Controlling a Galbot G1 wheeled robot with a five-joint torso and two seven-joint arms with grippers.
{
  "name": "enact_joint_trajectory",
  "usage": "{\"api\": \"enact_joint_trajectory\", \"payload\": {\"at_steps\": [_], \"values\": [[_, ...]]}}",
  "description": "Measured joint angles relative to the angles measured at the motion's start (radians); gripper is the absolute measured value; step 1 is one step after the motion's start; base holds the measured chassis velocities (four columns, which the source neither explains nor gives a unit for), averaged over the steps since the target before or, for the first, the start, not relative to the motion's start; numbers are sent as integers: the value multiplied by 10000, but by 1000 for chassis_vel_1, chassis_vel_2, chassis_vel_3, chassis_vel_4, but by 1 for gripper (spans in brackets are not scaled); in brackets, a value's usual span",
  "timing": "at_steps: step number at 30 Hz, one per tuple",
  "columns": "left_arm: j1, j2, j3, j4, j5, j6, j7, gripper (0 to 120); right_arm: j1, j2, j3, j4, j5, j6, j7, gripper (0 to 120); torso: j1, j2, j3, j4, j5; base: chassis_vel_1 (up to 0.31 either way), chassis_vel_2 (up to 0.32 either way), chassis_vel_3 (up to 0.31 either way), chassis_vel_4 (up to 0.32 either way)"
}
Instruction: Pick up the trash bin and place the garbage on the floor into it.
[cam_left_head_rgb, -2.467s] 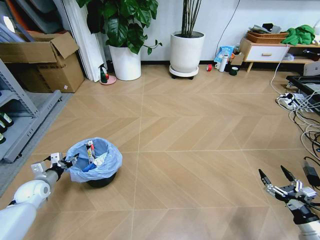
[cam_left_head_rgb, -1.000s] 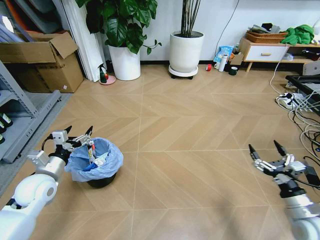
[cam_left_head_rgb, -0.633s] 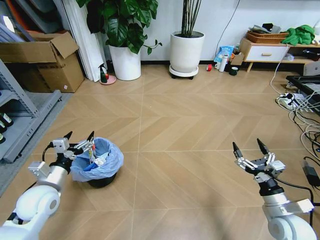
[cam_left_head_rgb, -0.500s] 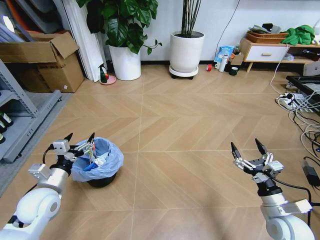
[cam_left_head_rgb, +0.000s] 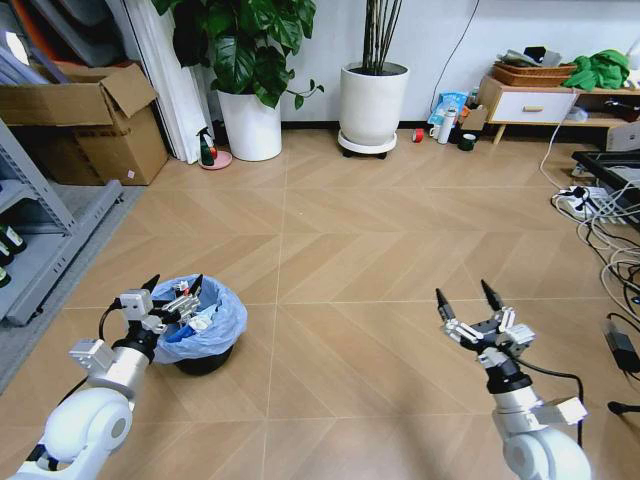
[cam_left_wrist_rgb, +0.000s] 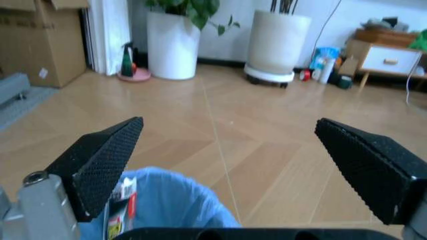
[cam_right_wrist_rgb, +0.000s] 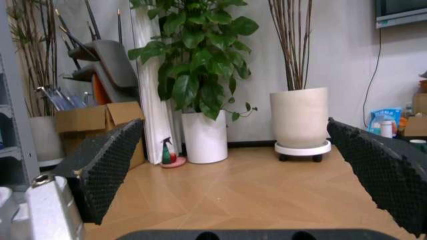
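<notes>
Left gripper (cam_left_head_rgb: 172, 290): I have it over the near-left rim of the trash bin (cam_left_head_rgb: 205, 325), jaws spread wide and empty, now risen clear of the rim.
Trash bin: stands upright on the floor (cam_left_head_rgb: 350, 250), toward its left side, bag puffed over the rim, litter inside.
Floor: I see no loose garbage on the open planks.
Right gripper (cam_left_head_rgb: 468, 300): hangs above bare floor, well apart from the bin, jaws wide, holding nothing; still moving to the left.
</notes>
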Motion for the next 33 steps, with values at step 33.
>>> {"api": "enact_joint_trajectory", "payload": {"at_steps": [33], "values": [[-8, 18, -17, 46, 0, 66, 12, 100, -13, -10, 29, -9, 1, -39, 23, 100, 0, 0, 0, 0, 1, 0, 0, 0, 0]]}}
